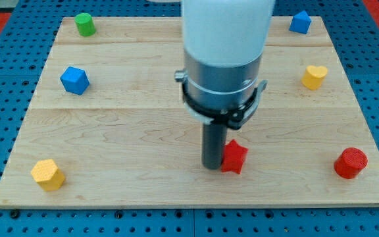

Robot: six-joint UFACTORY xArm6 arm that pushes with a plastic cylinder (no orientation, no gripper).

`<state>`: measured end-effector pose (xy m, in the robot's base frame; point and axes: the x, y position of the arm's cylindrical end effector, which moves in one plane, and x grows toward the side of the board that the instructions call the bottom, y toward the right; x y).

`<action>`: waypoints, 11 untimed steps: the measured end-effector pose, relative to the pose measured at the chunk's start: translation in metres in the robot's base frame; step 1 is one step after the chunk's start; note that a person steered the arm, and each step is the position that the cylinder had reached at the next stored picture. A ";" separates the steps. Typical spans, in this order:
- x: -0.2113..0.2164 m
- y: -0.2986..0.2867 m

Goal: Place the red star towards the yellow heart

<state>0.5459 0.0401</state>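
The red star (235, 157) lies on the wooden board (130, 125), below the middle and a little right. My tip (213, 165) stands right at the star's left side, touching or nearly touching it. The yellow heart (314, 76) sits near the board's right edge, up and to the right of the star, well apart from it. The arm's white and grey body hides the board's top middle.
A green cylinder (84, 24) is at the top left, a blue block (75, 80) at the left, a yellow hexagonal block (47, 174) at the bottom left, a blue block (300, 22) at the top right, a red cylinder (351, 162) at the bottom right.
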 end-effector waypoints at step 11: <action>-0.061 0.117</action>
